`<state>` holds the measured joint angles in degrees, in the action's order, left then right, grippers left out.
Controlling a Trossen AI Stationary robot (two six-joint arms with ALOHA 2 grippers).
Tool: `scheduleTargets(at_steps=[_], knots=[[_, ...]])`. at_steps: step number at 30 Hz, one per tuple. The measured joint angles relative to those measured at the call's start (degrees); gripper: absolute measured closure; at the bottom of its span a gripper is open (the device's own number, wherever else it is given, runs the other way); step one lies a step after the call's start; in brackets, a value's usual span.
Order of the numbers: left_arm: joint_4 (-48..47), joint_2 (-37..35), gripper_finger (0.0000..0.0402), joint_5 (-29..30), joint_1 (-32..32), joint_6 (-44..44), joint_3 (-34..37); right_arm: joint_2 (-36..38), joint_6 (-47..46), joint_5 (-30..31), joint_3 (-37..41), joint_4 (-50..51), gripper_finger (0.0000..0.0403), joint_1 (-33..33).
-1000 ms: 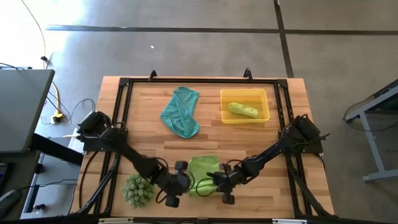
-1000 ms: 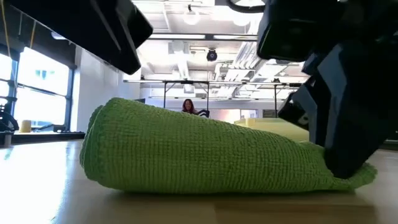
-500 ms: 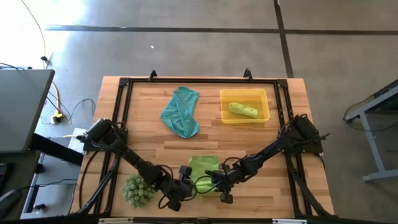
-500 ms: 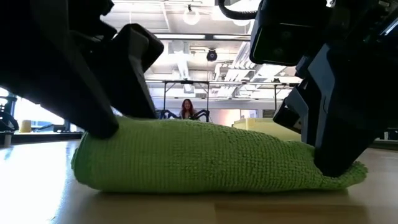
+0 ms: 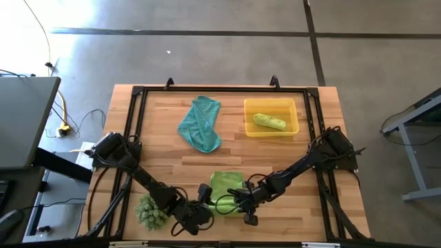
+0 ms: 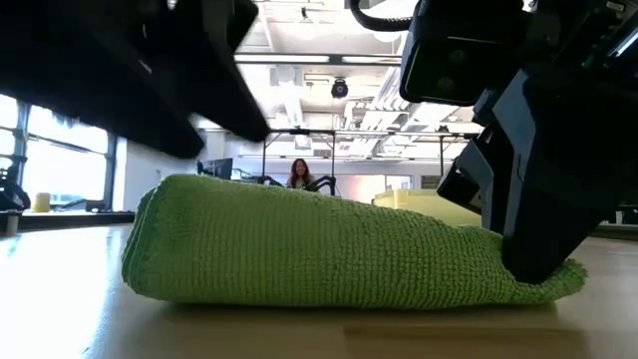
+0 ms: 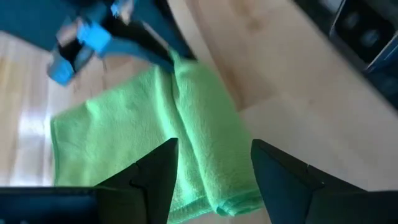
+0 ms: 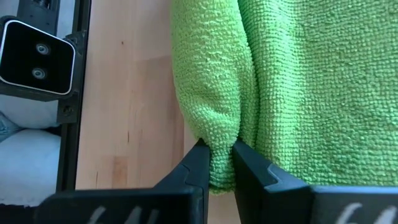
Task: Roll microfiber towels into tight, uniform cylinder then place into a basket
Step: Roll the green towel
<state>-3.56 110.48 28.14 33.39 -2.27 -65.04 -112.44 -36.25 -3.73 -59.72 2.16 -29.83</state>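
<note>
A lime-green towel (image 5: 224,187) lies on the table near its front edge. Its near part is rolled into a thick fold (image 6: 319,249); the rest lies flat (image 7: 106,143). My right gripper (image 5: 238,202) is shut on the fold's right end. My left gripper (image 5: 205,208) is open just above the fold's left end, and the low view shows it clear of the cloth. A teal towel (image 5: 201,124) lies crumpled at the far middle. The yellow basket (image 5: 292,128) stands at the far right with a rolled lime-green towel (image 5: 269,122) inside. My right gripper pinches the right end of the towel's rolled fold (image 8: 221,146) between its two fingers (image 8: 198,169), several layers thick. The fingers come low from the table's right, slanting down, and lie along the roll. The towel lies on the table (image 6: 543,284).
A spiky green ball-shaped plant (image 5: 151,210) sits at the front left, close beside my left arm. A black frame (image 5: 138,93) runs around the tabletop. Bare wood (image 5: 275,158) lies between the towel and the basket.
My left gripper came down onto the fold's left end, pressing it down a little, and has since risen clear; the end has sprung back up. My right gripper has kept its hold on the right end, which stays on the table.
</note>
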Motion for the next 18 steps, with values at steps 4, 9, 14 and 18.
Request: scheduleTargets(at_steps=[4,9,14,18], knots=[[-0.1,0.0,0.0208,-0.1,0.8,-1.1,-1.4,0.0,0.1,-0.4,0.0,0.0,0.0372,0.2],[0.1,1.7,0.0209,-6.9,0.0,-8.1,-0.7,0.0,0.1,-0.5,0.0,-0.4,0.0372,0.7],[0.3,3.6,0.0211,-10.9,-1.7,-10.6,-0.3,0.0,0.2,-0.3,0.0,-0.8,0.0372,0.7],[0.0,4.7,0.0211,-9.7,-2.7,-10.0,-0.3,0.0,0.1,-0.2,0.0,-1.0,0.0372,0.6]])
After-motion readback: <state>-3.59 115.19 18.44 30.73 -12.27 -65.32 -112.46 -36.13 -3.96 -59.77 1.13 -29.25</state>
